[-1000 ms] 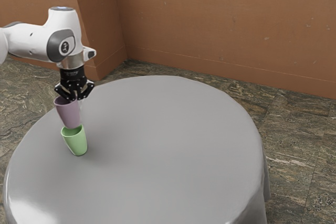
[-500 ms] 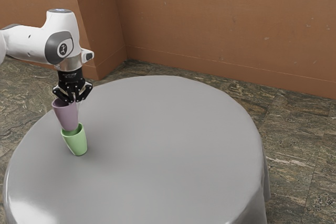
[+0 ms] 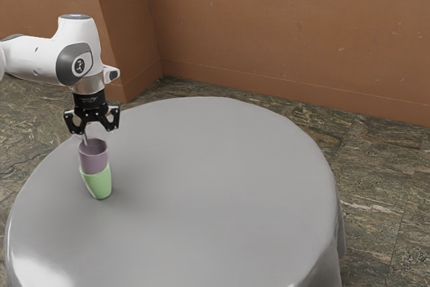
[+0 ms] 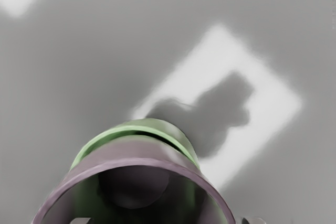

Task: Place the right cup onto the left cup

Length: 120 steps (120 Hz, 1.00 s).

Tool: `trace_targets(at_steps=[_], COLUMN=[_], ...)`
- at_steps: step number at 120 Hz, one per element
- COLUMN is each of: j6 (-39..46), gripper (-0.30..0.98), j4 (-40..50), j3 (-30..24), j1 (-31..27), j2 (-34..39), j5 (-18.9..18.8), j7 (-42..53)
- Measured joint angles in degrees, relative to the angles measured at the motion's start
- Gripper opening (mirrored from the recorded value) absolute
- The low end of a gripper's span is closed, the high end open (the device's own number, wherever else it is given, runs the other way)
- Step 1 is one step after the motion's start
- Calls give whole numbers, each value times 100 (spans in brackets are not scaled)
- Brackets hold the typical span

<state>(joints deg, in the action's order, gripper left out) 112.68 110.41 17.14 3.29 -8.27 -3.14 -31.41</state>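
Nearest, the round grey table (image 3: 201,233) spreads wide toward the exterior view's right, its left rim curving near the green cup (image 3: 101,186), which stands on it with the purple cup (image 3: 94,160) nested inside, mouth up and rim well above the green one's. Over this stack of two cups the one gripper (image 3: 97,138) has let go, its two fingers spread apart, though whether a fingertip brushes the purple rim is hard to tell. Farther off come the table's far edge, the patterned floor (image 3: 376,193) and the brown wall (image 3: 282,31).
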Motion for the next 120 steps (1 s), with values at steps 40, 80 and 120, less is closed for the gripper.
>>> trace_targets(at_steps=[40,80,120], j6=[16,-51,-632], gripper=[61,66,67], j4=[-108,-109,-976], j3=[0,-18,-235], j1=[28,219,92], j2=[377,579,674], j5=[-22,-77,-179], j7=[39,80,1175])
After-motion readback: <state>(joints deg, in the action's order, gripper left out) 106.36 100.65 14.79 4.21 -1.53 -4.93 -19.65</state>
